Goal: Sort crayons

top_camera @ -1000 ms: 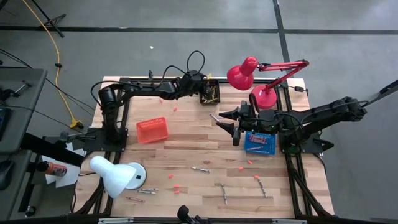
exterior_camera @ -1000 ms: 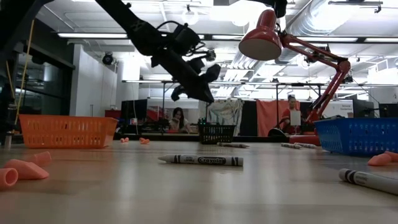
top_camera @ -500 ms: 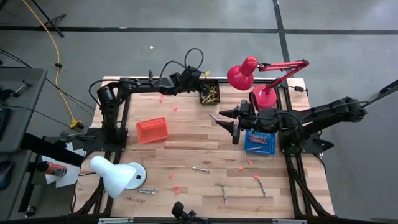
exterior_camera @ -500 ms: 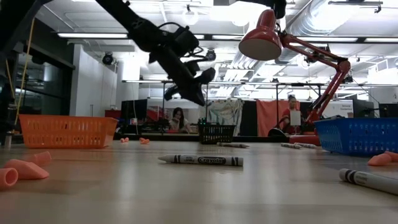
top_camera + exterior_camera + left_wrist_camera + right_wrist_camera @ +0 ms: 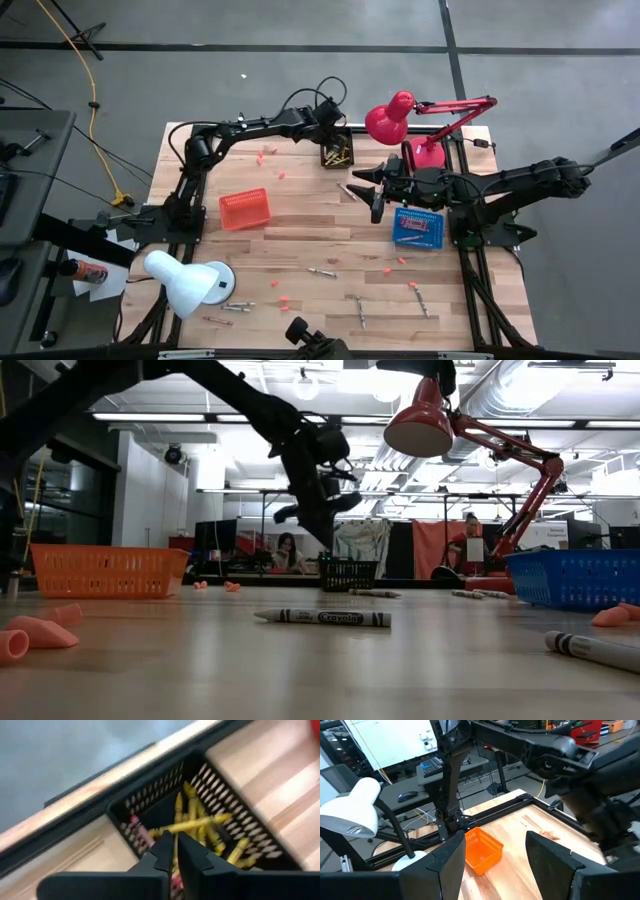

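Left gripper [image 5: 175, 851] hangs above the black mesh basket [image 5: 337, 150] at the table's [image 5: 300, 225] far edge, fingers pinched nearly together with nothing visibly between them. Right gripper [image 5: 377, 190] waits half open near the blue basket [image 5: 417, 228]. Yellow crayons [image 5: 200, 827] fill the black basket, with some pink ones; others lie scattered near the front edge [image 5: 322, 271]. Descending closed, the fingers could jab the pile or catch the basket's rim and shift it.

Wooden table [image 5: 300, 235], scattered with sorting clutter.
On it: orange basket [image 5: 245, 209], black basket [image 5: 337, 150], blue basket [image 5: 417, 228], loose crayons [image 5: 322, 271], two desk lamps.
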Controlling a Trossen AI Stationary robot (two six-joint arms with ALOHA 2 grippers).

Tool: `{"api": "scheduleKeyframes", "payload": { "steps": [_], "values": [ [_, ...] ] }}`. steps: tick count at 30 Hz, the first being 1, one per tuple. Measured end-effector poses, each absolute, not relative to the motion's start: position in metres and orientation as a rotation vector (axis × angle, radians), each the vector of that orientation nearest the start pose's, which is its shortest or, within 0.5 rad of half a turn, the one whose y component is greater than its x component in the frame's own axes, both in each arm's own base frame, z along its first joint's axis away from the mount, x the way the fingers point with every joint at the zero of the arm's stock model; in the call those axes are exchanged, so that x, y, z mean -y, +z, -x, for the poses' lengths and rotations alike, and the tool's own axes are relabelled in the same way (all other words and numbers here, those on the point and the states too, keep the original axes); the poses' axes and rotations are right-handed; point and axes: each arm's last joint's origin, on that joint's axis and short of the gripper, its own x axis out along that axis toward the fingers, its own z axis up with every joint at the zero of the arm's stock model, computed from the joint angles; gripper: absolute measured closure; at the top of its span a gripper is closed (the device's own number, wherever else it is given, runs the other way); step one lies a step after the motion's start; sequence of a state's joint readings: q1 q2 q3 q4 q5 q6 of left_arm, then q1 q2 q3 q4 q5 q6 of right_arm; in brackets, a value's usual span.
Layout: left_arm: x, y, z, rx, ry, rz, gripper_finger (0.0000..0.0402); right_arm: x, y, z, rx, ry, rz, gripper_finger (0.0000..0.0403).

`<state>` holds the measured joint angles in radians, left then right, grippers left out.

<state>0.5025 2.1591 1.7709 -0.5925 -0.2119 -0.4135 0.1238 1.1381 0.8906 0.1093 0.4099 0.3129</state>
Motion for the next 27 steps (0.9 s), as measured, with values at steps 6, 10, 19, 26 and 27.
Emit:
{"api": "scheduleKeyframes", "payload": {
  "steps": [6,10,19,26,27],
  "values": [
    [-0.23,0.214,-0.413,-0.803,0.858,0.527,0.0358,-0.02,0.327,-0.254,-0.099,-0.305,-0.264,0.0203],
    [-0.23,0.211,-0.407,-0.851,0.891,0.574,0.0348,-0.02,0.327,-0.254,-0.103,-0.306,-0.263,0.0203],
    [-0.232,0.207,-0.405,-0.862,0.88,0.659,0.032,-0.02,0.327,-0.254,-0.102,-0.313,-0.262,0.0203],
    [-0.231,0.205,-0.405,-0.866,0.881,0.666,0.0282,-0.02,0.327,-0.254,-0.102,-0.314,-0.262,0.0203],
    [-0.231,0.203,-0.407,-0.867,0.88,0.667,0.0277,-0.02,0.327,-0.254,-0.102,-0.314,-0.262,0.0203]
  ]
}}
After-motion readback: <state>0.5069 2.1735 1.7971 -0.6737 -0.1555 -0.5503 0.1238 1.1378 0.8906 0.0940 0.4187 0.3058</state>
